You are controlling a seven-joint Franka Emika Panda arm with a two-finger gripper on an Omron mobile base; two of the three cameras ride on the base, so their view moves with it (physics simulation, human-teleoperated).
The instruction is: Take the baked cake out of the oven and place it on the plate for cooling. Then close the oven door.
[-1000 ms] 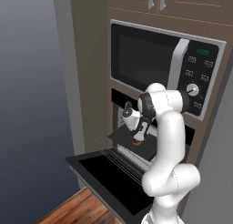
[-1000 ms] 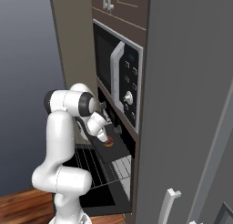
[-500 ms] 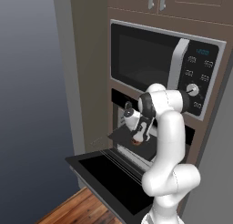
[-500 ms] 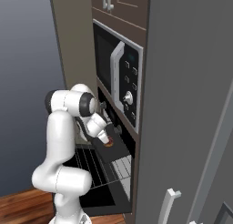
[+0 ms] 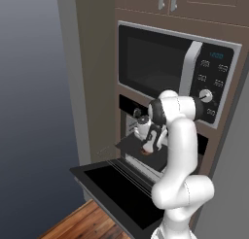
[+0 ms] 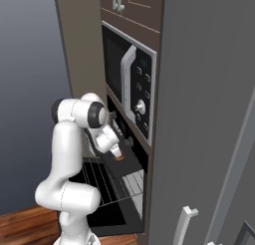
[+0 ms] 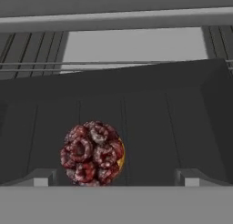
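**Still on its tray: berry-topped cake under the spread fingers**

Right at the mouth of the built-in black wall oven (image 5: 141, 136), the small round cake topped with dark red berries (image 7: 93, 152) sits on a flat dark baking tray (image 7: 136, 127) that juts out over the opening. A sliver of golden crust shows at its right edge; its lower edge is cut off at the bottom of the hand view. From the base cameras it is a small reddish-brown spot, half hidden by the white two-finger gripper (image 5: 148, 141) poised just above it. The dark fingertips (image 7: 38, 177) stand wide apart, one on each side of the cake, touching nothing I can make out.

Below, the wide black glass-fronted oven door (image 5: 114, 189) hangs open, lying flat, with wire racks (image 6: 107, 182) visible inside. Above sits the black-and-silver microwave (image 5: 175, 73), whose keypad and bluish display (image 5: 217, 55) are too small to read. Two of the oven's knobs are in view beside the arm.
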